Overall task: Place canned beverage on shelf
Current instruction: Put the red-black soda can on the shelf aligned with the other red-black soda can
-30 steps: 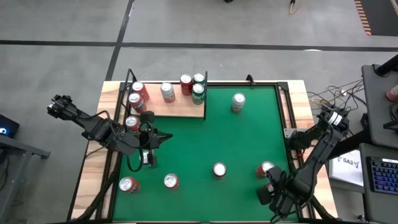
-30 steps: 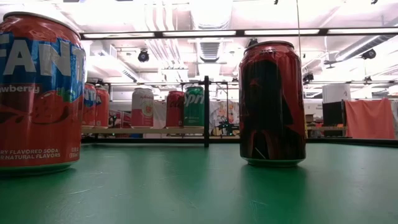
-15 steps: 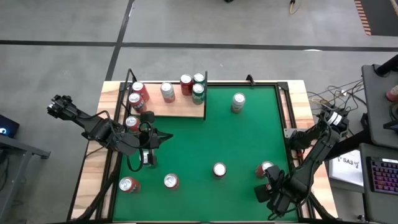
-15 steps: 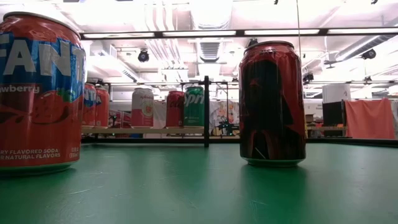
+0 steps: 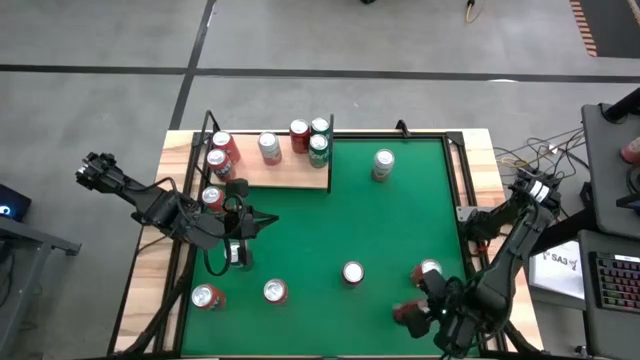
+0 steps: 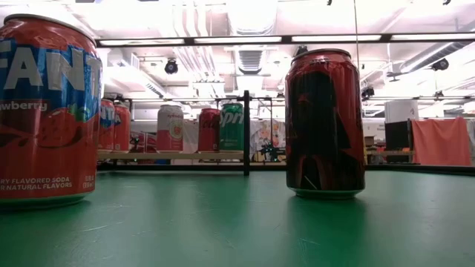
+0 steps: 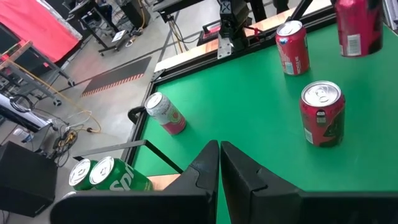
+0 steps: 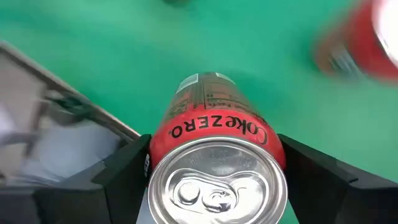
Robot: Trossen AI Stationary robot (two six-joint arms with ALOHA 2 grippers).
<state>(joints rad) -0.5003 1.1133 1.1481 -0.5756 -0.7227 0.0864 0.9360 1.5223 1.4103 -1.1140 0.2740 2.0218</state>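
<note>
The shelf (image 5: 290,176), a pale wood panel with black rods, stands at the table's far left and bears several cans. My right gripper (image 5: 420,312) is near the front right of the green felt, shut on a red Coke Zero can (image 8: 214,140), which also shows as a red shape (image 5: 405,312) in the high view. Another red can (image 5: 428,270) stands just beyond it. My left gripper (image 7: 219,163) hangs shut over the table's left side, in front of the shelf, touching nothing. My right gripper pinches the Coke Zero can between its two fingers (image 8: 121,177), one on each side of the can's wall just below the top rim (image 8: 157,144). The fingers slant down from above. The can is lifted off the felt and tilted, its bottom end toward the table's left.
Loose cans stand on the felt: a pale one (image 5: 383,163) at the far middle, one (image 5: 352,272) at the near middle, two (image 5: 275,291) (image 5: 207,296) at the near left, one (image 5: 211,197) beside my left arm. Black rails edge the table.
My right gripper has risen and turned with the Coke Zero can. The can has come up off the felt and tipped, so its red side now shows to the left of the gripper in the high view.
</note>
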